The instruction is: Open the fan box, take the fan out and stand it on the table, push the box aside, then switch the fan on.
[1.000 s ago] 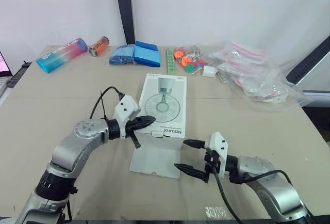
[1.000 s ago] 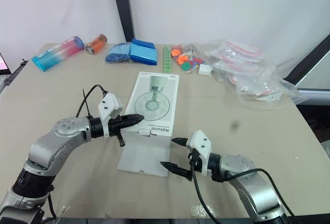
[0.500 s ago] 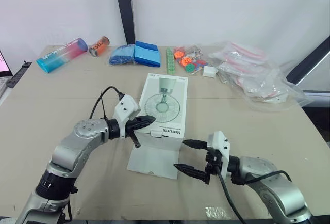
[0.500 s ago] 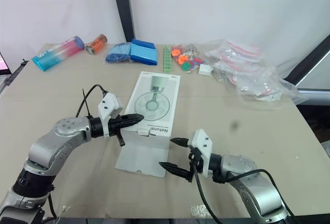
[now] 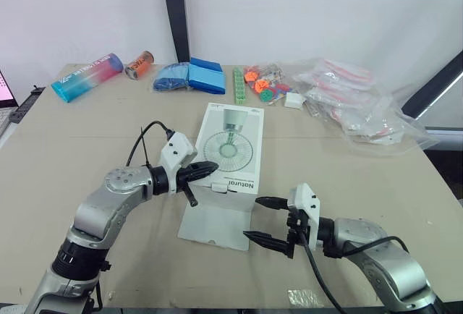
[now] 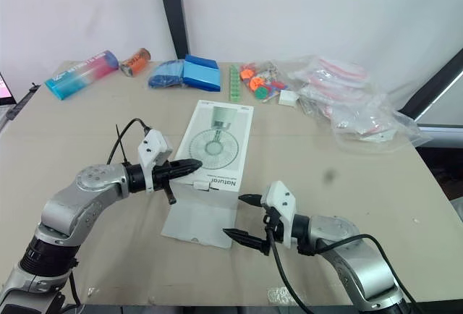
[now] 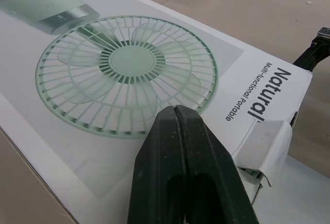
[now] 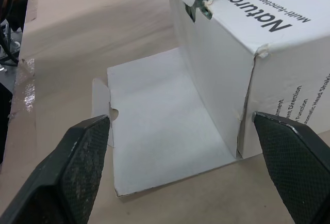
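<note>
The white fan box (image 5: 230,147) lies flat in the middle of the table, a green fan printed on its top. Its near end flap (image 5: 215,225) is folded out flat on the table towards me. My left gripper (image 5: 202,171) is shut with nothing in it, its tips resting on the box's near left top edge (image 7: 178,111). My right gripper (image 5: 262,220) stands open just right of the flap, one finger beside the box's near right corner, the other at the flap's outer corner. In the right wrist view the flap (image 8: 160,141) and the box's end wall (image 8: 221,79) lie between the fingers.
Along the far edge lie a pink-and-blue bottle (image 5: 85,77), a small orange can (image 5: 139,64), blue packets (image 5: 189,76), a green strip (image 5: 238,85) and colourful small parts (image 5: 262,82). Clear plastic bags (image 5: 362,111) pile at the back right. A laptop edge (image 5: 6,93) shows far left.
The right gripper edged slightly left along the flap's outer corner. The left gripper stayed shut on the box edge and the box has turned slightly, its near flap shifting a little left.
</note>
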You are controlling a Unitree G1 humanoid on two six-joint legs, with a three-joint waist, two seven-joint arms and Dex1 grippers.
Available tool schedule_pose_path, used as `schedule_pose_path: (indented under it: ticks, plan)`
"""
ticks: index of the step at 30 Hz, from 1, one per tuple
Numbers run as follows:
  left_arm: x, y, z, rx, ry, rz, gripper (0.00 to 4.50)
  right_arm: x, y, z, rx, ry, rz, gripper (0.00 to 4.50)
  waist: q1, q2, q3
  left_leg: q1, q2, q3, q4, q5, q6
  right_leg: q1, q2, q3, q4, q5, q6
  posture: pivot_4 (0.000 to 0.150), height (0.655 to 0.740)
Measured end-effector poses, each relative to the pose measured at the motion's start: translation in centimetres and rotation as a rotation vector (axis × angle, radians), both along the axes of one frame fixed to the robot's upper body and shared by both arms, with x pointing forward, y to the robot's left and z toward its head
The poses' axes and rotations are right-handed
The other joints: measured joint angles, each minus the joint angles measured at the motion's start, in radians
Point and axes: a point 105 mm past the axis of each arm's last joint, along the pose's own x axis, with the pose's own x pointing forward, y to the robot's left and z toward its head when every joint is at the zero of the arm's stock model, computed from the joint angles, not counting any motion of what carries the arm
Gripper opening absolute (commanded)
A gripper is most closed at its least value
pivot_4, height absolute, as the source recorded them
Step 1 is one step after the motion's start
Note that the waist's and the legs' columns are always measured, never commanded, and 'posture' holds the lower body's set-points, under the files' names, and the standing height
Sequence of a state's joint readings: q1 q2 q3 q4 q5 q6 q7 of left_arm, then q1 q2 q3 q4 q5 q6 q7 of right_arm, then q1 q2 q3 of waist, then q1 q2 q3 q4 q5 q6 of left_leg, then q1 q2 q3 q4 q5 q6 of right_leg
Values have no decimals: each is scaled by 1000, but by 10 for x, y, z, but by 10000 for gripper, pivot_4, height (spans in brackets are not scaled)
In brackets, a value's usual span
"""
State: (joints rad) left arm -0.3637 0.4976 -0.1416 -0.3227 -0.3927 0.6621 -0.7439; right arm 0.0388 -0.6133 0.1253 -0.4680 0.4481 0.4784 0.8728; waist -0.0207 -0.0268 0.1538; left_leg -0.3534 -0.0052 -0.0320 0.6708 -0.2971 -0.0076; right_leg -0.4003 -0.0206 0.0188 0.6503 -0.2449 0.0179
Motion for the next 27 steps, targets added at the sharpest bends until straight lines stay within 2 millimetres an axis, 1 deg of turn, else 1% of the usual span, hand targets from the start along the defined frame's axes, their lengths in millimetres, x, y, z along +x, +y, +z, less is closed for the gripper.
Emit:
schedule_pose_path:
  ticks: [8, 17, 18, 21, 27]
  plan:
    - [0, 0, 0, -1, 0, 2, 348, -1, 2, -1, -5, 6, 14, 45000, 0, 0, 0, 0, 0, 0, 0, 0, 0, 0, 0, 0, 0, 0, 0, 1500, 7400]
    - [0, 0, 0, -2, 2, 2, 348, -3, 4, -7, -18, 59, 23, 45000, 0, 0, 0, 0, 0, 0, 0, 0, 0, 0, 0, 0, 0, 0, 0, 1500, 7400]
    - [0, 0, 0, -2, 2, 2, 348, -5, 7, -8, -15, 74, 37, 45000, 0, 0, 0, 0, 0, 0, 0, 0, 0, 0, 0, 0, 0, 0, 0, 1500, 7400]
    - [0, -3, 0, -5, 2, -8, 348, -18, 22, -9, 23, 114, 111, 45000, 0, 0, 0, -1, 0, -1, 0, 0, 0, 0, 0, 0, 0, 0, 0, 1500, 7400]
    - [0, -5, 0, -4, 4, -14, 348, -16, 26, -4, 38, 95, 118, 45000, 1, 0, 0, -1, -1, -1, 0, 0, 0, 0, -1, -1, -1, 0, 1, 1500, 7400]
